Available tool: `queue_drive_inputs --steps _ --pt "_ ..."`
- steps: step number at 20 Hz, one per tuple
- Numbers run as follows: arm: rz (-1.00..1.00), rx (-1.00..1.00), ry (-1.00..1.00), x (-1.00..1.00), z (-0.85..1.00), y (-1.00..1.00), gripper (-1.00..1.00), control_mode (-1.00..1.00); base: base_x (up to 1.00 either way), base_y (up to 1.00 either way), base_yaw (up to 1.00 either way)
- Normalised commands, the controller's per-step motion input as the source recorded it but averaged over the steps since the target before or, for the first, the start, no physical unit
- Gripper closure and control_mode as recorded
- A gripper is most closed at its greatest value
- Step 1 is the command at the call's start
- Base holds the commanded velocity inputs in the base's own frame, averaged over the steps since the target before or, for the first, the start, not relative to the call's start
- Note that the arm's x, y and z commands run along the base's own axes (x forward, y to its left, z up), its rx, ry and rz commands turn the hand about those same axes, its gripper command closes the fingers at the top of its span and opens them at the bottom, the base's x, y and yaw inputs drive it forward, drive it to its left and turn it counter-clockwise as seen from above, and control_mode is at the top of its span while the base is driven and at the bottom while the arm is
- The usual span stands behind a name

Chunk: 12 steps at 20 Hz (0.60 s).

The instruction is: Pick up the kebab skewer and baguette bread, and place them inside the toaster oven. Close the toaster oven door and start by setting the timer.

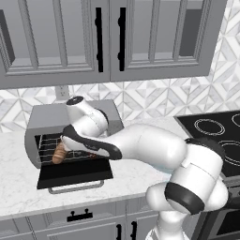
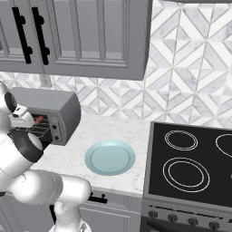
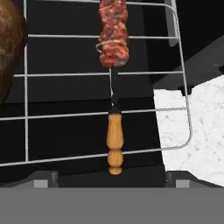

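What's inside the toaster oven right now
On its wire rack lie the kebab skewer and the baguette bread; the arm covers the rest of the interior.

The kebab skewer (image 3: 113, 65) lies on the wire rack (image 3: 175, 74) in the toaster oven (image 1: 44, 123), baguette bread (image 1: 59, 153) beside it (door (image 1: 75, 176) dropped open in front).

Countertop: a white marble-patterned stone counter (image 2: 131, 129) ran along the wall, under the cabinets.
Plate: a round pale teal plate (image 2: 110, 157) lay flat on the counter, just beside the stove.
Stove: a black glass cooktop (image 2: 190, 158) with white ring burners stood at the counter's right end, dark knobs along its front edge.
Upper cabinets: grey panelled doors with black bar handles (image 1: 99, 40) hung above.
Backsplash: white and grey geometric tiles (image 2: 190, 63) covered the wall.
Lower drawers: grey fronts with black handles (image 1: 79, 216) sat below the counter.
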Motion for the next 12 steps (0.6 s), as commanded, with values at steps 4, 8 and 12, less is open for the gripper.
queue_drive_inputs --steps 4,8,12 --pt "-0.11 0.0 0.0 -0.52 -0.09 0.0 -1.0 -1.0 0.0 0.0 0.0" --pt "-0.16 0.05 -0.02 -0.39 -0.19 0.0 -1.0 -1.0 0.0 0.0 0.0" --pt "-0.19 0.04 -0.02 -0.28 -0.26 0.0 -1.0 -1.0 0.0 0.0 0.0"
